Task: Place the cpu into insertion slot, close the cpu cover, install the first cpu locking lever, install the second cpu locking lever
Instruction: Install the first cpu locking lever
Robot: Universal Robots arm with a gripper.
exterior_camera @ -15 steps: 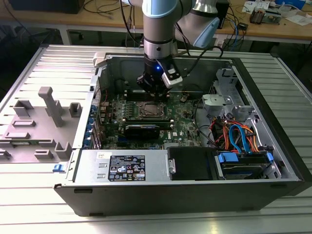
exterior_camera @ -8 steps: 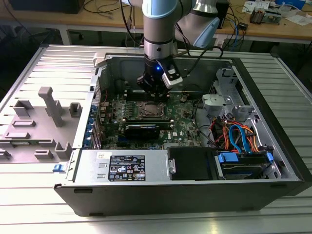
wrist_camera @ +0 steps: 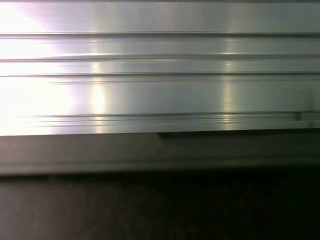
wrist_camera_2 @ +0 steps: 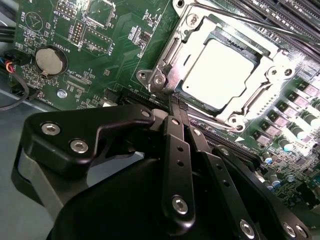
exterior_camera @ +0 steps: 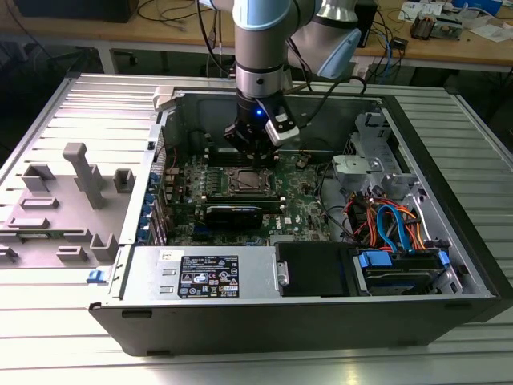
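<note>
You see the pincer pinched shut, nothing visible in its grip, its tips at a corner of the cpu cover. The cover lies flat over the cpu, which sits in the insertion slot on the green motherboard.

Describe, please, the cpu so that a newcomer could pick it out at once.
Look inside the open computer case at the green motherboard. The cpu is the flat pale-grey square framed by the silvery cpu cover near its middle, unlike the long black slots beside it.
</note>
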